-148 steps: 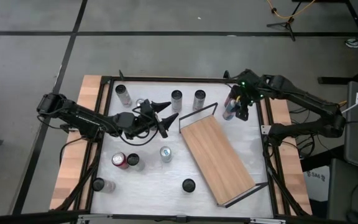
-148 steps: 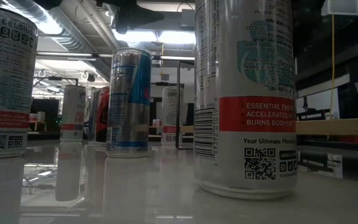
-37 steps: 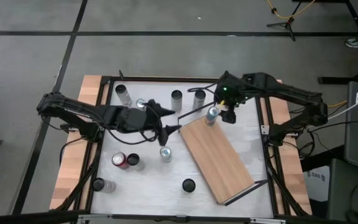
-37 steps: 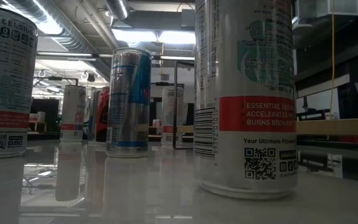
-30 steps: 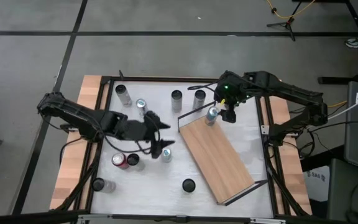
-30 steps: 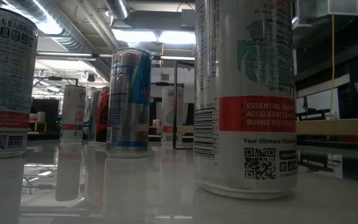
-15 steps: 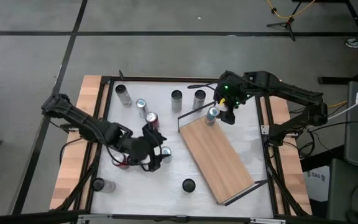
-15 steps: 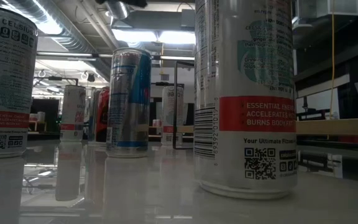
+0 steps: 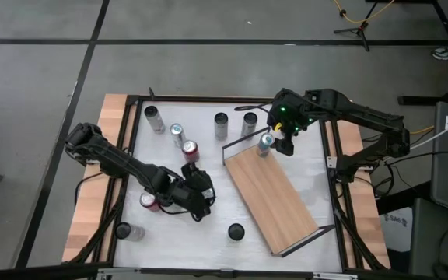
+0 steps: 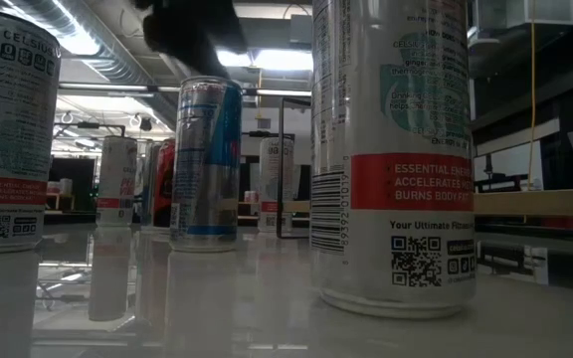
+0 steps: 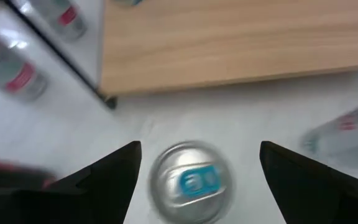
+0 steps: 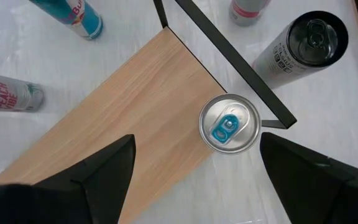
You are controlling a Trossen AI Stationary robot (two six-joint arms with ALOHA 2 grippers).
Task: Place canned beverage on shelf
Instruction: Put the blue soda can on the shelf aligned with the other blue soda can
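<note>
High view: a long light-wood shelf (image 9: 271, 201) with thin black wire rails at its short ends lies diagonally on the glossy white table (image 9: 309, 167), running from near the middle of the far edge toward the near right corner. One silver can with a blue tab (image 9: 264, 143) stands upright on the shelf's far corner, just inside the wire rail. The right gripper (image 9: 284, 145) hangs above that can, fingers spread wide and clear of it; in the right wrist view the round lid (image 12: 229, 123) sits ahead of the two dark fingers (image 12: 101, 171), nearer the right one, touching neither. The left gripper (image 9: 201, 194) hovers over the table's middle, left of the shelf, fingers likewise released; its wrist view shows a second silver can (image 11: 190, 182), blurred, upright between the fingers (image 11: 104, 180) without contact. Other slim cylindrical cans dot the table: a black-topped can (image 9: 235, 231) near the near edge, a red can (image 9: 190, 149) toward the middle, and a white can (image 9: 154, 119) by the far left corner.
</note>
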